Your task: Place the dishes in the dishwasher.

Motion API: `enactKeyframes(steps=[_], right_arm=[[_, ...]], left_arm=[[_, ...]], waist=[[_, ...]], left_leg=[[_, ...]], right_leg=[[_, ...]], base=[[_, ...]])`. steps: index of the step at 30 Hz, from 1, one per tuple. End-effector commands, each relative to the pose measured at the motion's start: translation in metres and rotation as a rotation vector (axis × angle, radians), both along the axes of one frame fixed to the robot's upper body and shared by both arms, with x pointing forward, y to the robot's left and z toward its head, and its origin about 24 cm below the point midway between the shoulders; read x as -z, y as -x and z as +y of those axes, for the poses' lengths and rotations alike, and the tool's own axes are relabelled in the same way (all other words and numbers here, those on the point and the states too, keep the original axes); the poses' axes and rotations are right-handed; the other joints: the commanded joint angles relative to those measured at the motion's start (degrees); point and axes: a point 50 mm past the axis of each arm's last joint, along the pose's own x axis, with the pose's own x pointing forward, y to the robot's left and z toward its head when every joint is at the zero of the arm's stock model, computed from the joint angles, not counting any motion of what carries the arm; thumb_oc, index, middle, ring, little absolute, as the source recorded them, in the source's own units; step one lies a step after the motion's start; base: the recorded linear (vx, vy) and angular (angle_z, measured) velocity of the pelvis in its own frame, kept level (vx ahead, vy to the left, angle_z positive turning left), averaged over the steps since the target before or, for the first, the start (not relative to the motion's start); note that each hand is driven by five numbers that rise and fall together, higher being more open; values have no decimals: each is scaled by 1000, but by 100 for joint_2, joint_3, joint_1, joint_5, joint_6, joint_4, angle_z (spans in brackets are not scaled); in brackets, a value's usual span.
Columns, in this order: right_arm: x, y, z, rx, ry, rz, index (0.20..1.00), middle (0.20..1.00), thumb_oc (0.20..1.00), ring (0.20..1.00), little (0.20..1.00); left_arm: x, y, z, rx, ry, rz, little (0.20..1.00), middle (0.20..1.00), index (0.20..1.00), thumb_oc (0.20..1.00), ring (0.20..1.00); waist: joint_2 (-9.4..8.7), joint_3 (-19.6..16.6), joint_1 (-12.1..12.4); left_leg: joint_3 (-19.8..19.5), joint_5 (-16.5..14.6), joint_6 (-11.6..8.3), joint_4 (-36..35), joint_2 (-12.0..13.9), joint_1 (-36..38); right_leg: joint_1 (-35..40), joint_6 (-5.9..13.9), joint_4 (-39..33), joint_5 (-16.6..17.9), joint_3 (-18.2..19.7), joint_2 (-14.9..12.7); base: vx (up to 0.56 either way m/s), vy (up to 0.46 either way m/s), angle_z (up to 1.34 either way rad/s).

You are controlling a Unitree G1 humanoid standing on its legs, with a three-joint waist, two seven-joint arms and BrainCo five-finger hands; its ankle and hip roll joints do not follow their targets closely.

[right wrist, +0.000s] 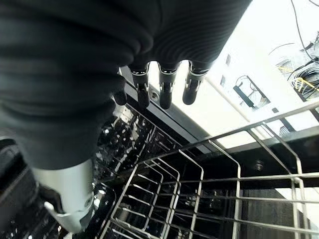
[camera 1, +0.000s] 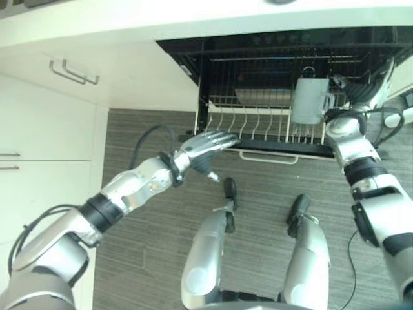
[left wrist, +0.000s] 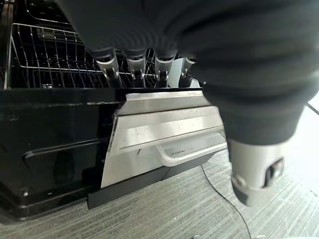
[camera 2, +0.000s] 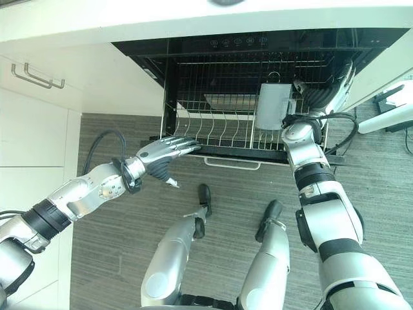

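both arms are silver-grey shells broken by black bands at the joints. the left hand [camera 1: 205, 146] has silver fingers [camera 1: 226, 137] with dark tips and a dark ribbed cover over its palm and thumb base. the right hand [camera 2: 335, 81] has the same cover and silver fingers [right wrist: 166, 84] with small screws near the dark tips. each thumb is a silver barrel.

Bright even light; window glare blown out; dishwasher [camera 1: 284, 71] interior dim, perhaps underexposed.
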Motion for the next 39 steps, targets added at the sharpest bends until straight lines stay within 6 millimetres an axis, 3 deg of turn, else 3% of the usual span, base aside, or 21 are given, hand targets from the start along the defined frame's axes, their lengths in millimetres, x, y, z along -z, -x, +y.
enactKeyframes(steps=[1, 7, 13, 14, 15, 16, 19, 24, 31, 37, 39], right_arm=[[-14, 4, -6, 0, 3, -107, 1000, 1000, 1000, 1000, 1000], [-6, 1, 7, -133, -128, -128, 1000, 1000, 1000, 1000, 1000], [10, 1, 41, -497, -272, -130, 1000, 1000, 1000, 1000, 1000], [19, 4, 46, -543, -313, -122, 1000, 1000, 1000, 1000, 1000], [46, 16, 55, -619, -368, -93, 1000, 1000, 1000, 1000, 1000], [50, 19, 55, -626, -370, -86, 1000, 1000, 1000, 1000, 1000], [99, 50, 62, -655, -427, 30, 1000, 1000, 1000, 1000, 1000], [132, 80, 54, -667, -435, 86, 1000, 1000, 1000, 1000, 1000], [151, 99, 54, -681, -463, 149, 1000, 1000, 1000, 1000, 1000], [170, 110, 67, -750, -502, 216, 1000, 1000, 1000, 1000, 1000], [174, 115, 77, -834, -508, 233, 1000, 1000, 1000, 1000, 1000]], left_arm=[[-3, 12, -24, 90, 46, -48, 1000, 1000, 1000, 1000, 1000], [14, 17, -28, 65, 52, -35, 1000, 1000, 1000, 1000, 1000], [33, 20, -22, -7, 63, -4, 1000, 1000, 1000, 1000, 1000], [38, 21, -20, -28, 64, 1, 1000, 1000, 1000, 1000, 1000], [49, 23, -15, -78, 74, 20, 1000, 1000, 1000, 1000, 1000], [51, 24, -14, -86, 76, 24, 1000, 1000, 1000, 1000, 1000], [69, 28, 0, -169, 52, 81, 1000, 1000, 1000, 1000, 1000], [96, 39, 13, -218, 8, 182, 1000, 1000, 1000, 1000, 1000], [117, 54, 25, -241, -19, 288, 1000, 1000, 1000, 1000, 1000], [130, 61, 33, -295, 31, 355, 1000, 1000, 1000, 1000, 1000], [133, 62, 42, -380, 157, 363, 1000, 1000, 1000, 1000, 1000]], waist=[[371, -61, 88], [361, -61, 50], [231, -61, -83], [195, -61, -126], [114, -61, -261], [103, -61, -282], [-68, -91, -514], [-205, -527, -639], [-267, -1068, -732], [-302, -1551, -719], [-353, -1778, -672]], left_leg=[[136, -563, -50, 98, 33, 129], [167, -604, -48, 113, 74, 196], [233, -620, -78, 51, 132, 484], [254, -627, -78, 19, 143, 596], [302, -659, -84, -8, 183, 878], [307, -664, -84, -15, 187, 933], [351, -735, -91, -28, 269, 1507], [358, -767, -134, -191, 341, 2071], [382, -730, -181, -622, 371, 2747], [387, -599, -235, -977, 442, 3163], [360, -509, -274, -1180, 492, 3336]], right_leg=[[58, 167, -407, 140, 106, 212], [90, 145, -357, 78, 164, 255], [346, 140, -434, 39, 219, 338], [443, 143, -466, 33, 225, 356], [682, 142, -518, 20, 251, 360], [733, 142, -528, 17, 251, 359], [1294, 148, -639, 25, 261, 298], [1935, 211, -973, 50, 208, 248], [2761, 263, -1585, 87, 124, 325], [3285, 218, -1921, 73, 21, 433], [3545, 173, -2214, 145, -51, 525]], base=[[1, 7, -3], [0, 0, 0], [6, 12, -3], [26, 54, -8], [28, 47, -11], [45, 41, -20], [67, -28, -13], [133, -75, -5], [97, -46, -6], [58, -45, 1], [37, -50, 9]])
